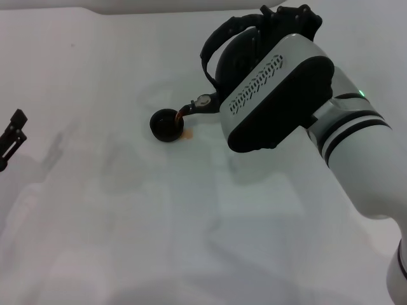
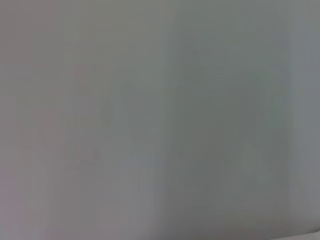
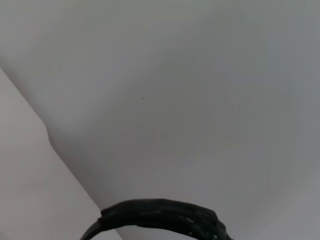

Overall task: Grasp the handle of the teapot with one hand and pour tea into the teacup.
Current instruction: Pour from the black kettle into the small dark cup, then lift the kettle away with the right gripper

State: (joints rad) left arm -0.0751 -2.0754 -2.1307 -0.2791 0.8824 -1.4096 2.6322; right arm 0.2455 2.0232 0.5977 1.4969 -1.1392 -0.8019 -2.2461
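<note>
Tea runs in a thin brown stream from the spout [image 1: 202, 103] of the tilted teapot [image 1: 238, 60] into the teacup [image 1: 167, 125], which sits on the white table [image 1: 127, 222] just below and beyond the spout, on the far side of the pot from the right gripper [image 1: 286, 19]. That gripper sits at the handle [image 1: 219, 39], largely hidden behind its own arm; its grip cannot be made out. A small amber spot [image 1: 188, 134] lies beside the cup. The left gripper [image 1: 11, 136] idles well apart.
</note>
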